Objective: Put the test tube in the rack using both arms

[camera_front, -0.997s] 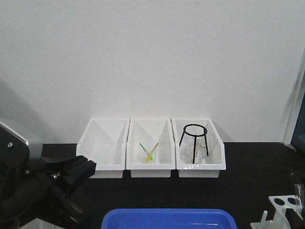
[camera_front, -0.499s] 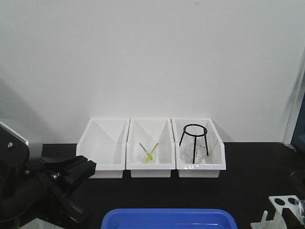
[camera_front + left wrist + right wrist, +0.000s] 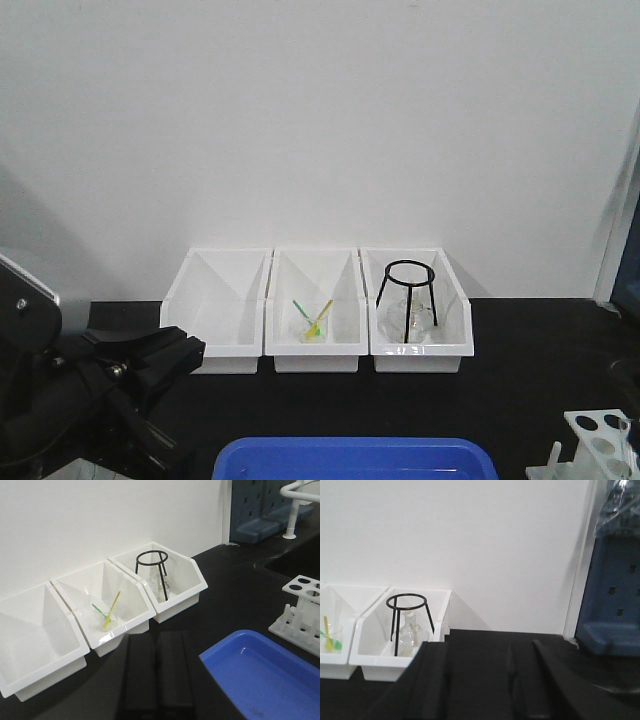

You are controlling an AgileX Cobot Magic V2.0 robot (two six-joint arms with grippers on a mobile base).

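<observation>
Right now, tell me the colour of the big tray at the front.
Blue tray, clearest in the left wrist view.

Three bins [image 3: 215, 340]: plain white, glossy. Tripod stand [image 3: 407, 296] in the right-hand bin: black wire. Flask [image 3: 410, 639] beneath it: clear glass. Small beaker [image 3: 107, 621] in the middle bin: clear, holding one yellow and one green stick. Tray [image 3: 352, 458]: solid bright blue. Rack [image 3: 301, 614]: white, its holes showing dark. Table [image 3: 520, 370]: black. Wall [image 3: 320, 120]: white, unpatterned. Left arm [image 3: 90, 390]: black, with a grey-silver casing. Pegboard panel [image 3: 615, 585]: slate blue, dotted with dark holes.
</observation>
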